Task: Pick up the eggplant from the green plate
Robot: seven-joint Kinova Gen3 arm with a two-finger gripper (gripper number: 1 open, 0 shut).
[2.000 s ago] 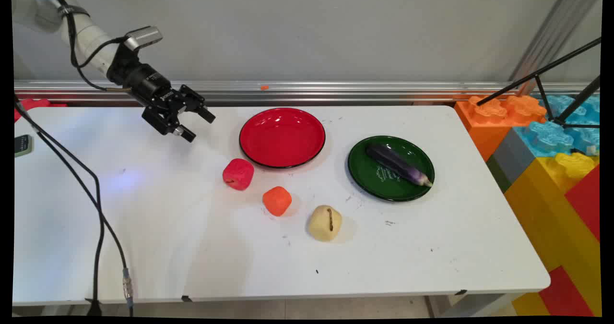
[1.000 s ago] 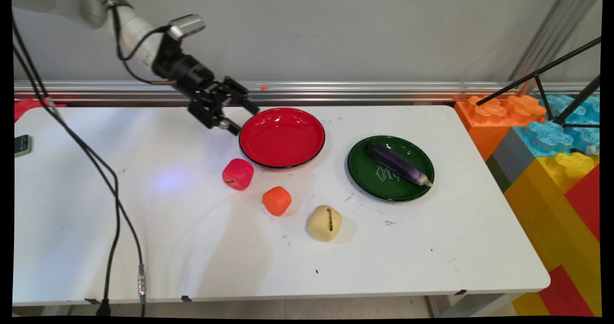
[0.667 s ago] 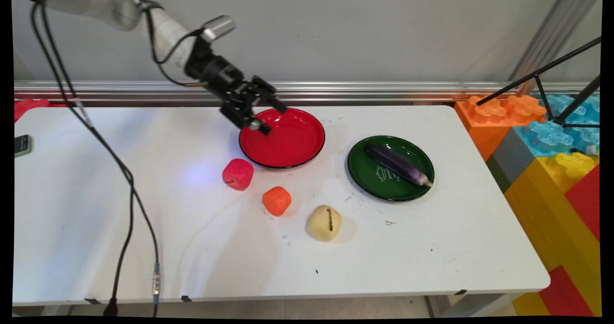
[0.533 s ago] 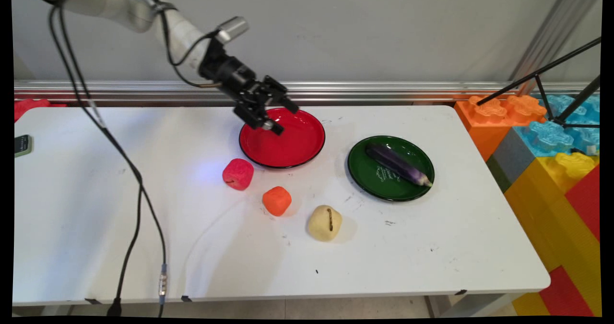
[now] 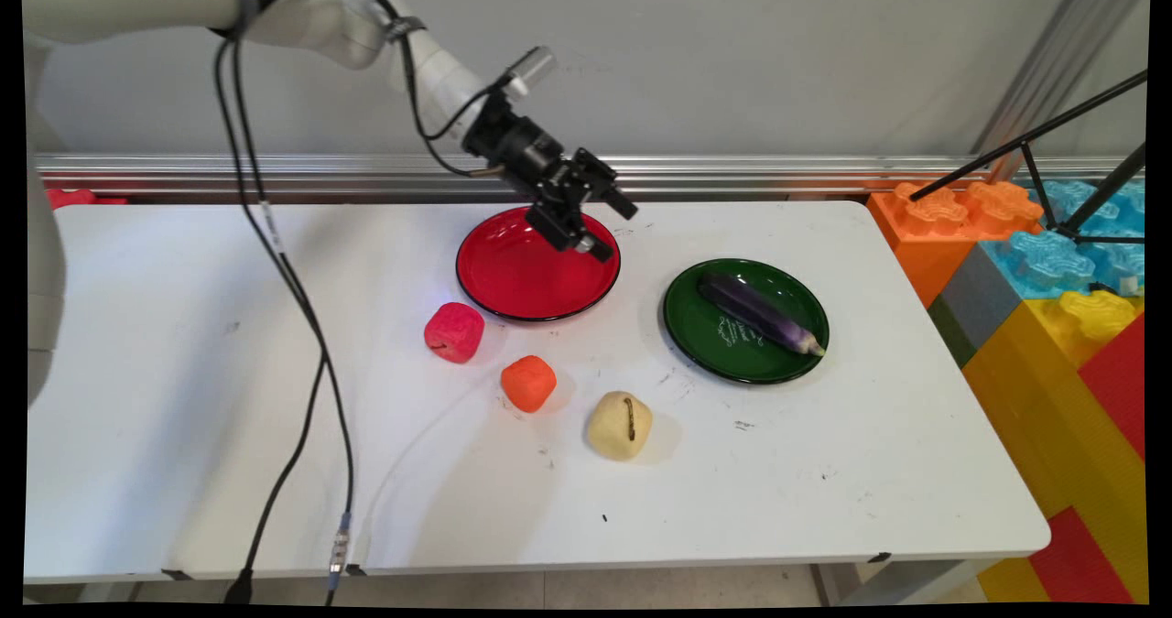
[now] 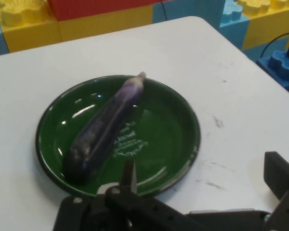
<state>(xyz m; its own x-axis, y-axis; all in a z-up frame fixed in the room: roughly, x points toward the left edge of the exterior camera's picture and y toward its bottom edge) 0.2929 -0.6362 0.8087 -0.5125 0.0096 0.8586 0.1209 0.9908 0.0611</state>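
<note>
Gripper (image 5: 612, 230) spread wide, empty, over the red plate (image 5: 513, 279) – a low pass could clip its rim or the eggplant (image 5: 758, 313).

- Smooth white rounded arm links (image 5: 302, 9)
- Black cylindrical wrist with black two-finger gripper (image 5: 612, 230)
- Small silver camera box (image 5: 529, 65) on the wrist
- Loose black cables (image 5: 293, 279) hanging

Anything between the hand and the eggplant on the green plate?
Nothing: in the main view, only bare table and the green plate rim separate the hand from the eggplant.
</note>
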